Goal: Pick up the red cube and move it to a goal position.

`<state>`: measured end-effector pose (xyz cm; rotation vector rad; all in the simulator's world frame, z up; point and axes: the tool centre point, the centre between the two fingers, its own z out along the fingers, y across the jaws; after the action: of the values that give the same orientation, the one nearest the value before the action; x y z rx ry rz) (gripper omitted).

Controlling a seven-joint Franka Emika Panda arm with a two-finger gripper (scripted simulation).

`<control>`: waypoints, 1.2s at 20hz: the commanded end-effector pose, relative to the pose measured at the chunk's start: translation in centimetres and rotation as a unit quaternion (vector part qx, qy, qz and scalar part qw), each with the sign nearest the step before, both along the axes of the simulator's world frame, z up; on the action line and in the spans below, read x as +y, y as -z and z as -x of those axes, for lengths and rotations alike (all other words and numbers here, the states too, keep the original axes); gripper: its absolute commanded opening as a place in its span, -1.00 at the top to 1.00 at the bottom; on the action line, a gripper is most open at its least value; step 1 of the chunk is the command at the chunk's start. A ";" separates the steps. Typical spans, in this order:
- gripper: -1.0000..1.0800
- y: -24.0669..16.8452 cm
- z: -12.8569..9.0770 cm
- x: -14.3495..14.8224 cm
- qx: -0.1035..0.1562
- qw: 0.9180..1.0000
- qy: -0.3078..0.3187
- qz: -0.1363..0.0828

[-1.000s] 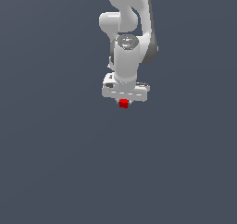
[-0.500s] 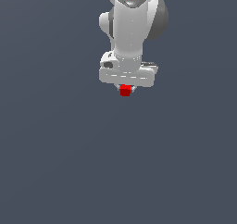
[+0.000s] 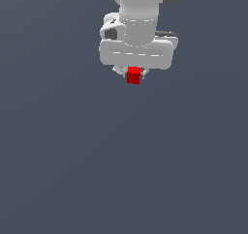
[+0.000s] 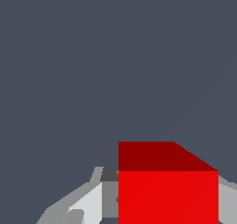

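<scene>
The red cube (image 3: 133, 76) sits clamped between the fingers of the white hand (image 3: 133, 76), just under the wide hand body, at about 12 o'clock in the exterior view. In the wrist view the red cube (image 4: 167, 190) fills the space between the grey fingers (image 4: 88, 202), above the plain grey surface (image 3: 121, 170).

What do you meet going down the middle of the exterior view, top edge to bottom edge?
Robot arm → gripper, shut on the red cube → bare grey floor to the bottom edge.
</scene>
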<state>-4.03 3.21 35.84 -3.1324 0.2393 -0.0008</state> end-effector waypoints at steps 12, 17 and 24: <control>1.00 -10.6 -2.2 0.3 0.000 1.000 0.000 0.000; 1.00 -12.9 -2.8 0.4 0.000 1.000 0.000 0.000; 1.00 -14.6 -3.3 0.4 0.000 1.000 0.000 0.000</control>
<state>-0.85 3.61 50.09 -3.1325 0.2393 0.0001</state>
